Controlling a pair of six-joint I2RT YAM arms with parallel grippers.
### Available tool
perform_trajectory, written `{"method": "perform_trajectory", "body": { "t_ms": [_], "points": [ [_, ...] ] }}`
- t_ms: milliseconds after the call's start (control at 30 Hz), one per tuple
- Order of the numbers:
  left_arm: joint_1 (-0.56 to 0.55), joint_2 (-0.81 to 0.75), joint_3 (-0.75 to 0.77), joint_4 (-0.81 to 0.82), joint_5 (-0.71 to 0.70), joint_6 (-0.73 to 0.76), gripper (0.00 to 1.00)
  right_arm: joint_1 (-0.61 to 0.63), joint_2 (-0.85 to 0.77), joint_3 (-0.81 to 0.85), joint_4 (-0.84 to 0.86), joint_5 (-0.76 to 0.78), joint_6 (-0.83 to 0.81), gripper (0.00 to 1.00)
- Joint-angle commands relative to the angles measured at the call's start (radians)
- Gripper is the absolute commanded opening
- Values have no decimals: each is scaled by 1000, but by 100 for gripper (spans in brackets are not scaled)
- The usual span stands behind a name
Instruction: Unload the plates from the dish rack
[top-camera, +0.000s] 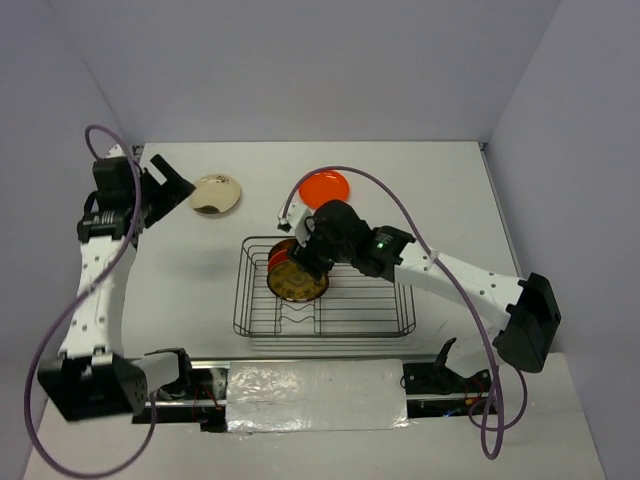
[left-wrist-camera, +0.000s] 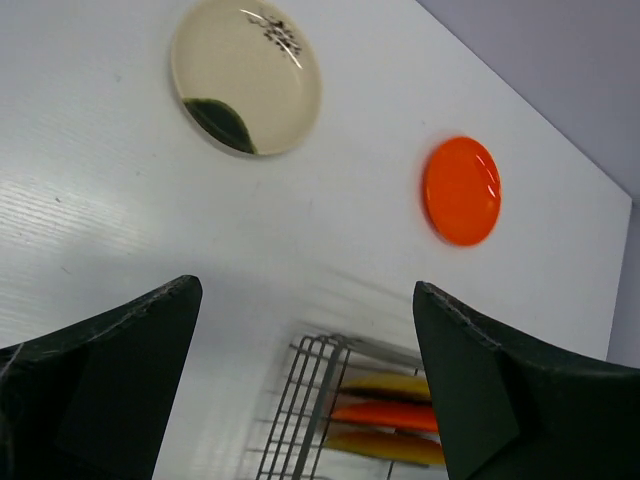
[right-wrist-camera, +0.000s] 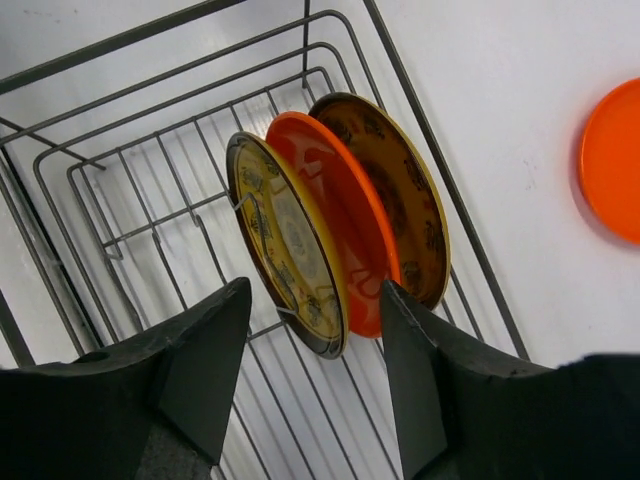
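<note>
The dish rack (top-camera: 345, 318) of dark wire sits mid-table. Three plates stand upright in its left end: a yellow patterned plate (right-wrist-camera: 285, 240), an orange plate (right-wrist-camera: 340, 215) and a brown patterned plate (right-wrist-camera: 405, 195). My right gripper (right-wrist-camera: 315, 335) hangs over them, open, its fingers straddling the edges of the yellow and orange plates without touching. A cream plate (top-camera: 214, 194) with a dark patch and another orange plate (top-camera: 324, 187) lie flat on the table beyond the rack. My left gripper (top-camera: 175, 185) is open and empty, just left of the cream plate (left-wrist-camera: 245, 75).
The left wrist view also shows the flat orange plate (left-wrist-camera: 461, 190) and the rack's corner (left-wrist-camera: 310, 400). Purple walls close the table at the back and sides. A foil-covered strip (top-camera: 315, 395) lies along the near edge between the arm bases.
</note>
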Motion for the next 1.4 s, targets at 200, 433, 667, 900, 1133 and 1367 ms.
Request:
{"method": "perform_trajectory", "body": {
  "t_ms": [200,433,667,900,1133,1367],
  "points": [
    [-22,-284,-281,53,242,252,99,20,83,64,-12,-15,-116,58],
    [-22,-274,-338,68,271,269,100,20,169,73,12,-34,-124,47],
    [-22,-301,-357,85,295,269,100,20,142,53,35,-54,-139,27],
    [-24,-292,-357,90,318,266,99,23,36,34,69,-13,-170,0],
    [-24,-307,-337,146,425,240,99,20,-44,70,36,66,-198,0],
    [-53,-405,-383,620,832,7,99,-72,-113,195,-24,9,-11,0]
  ]
}}
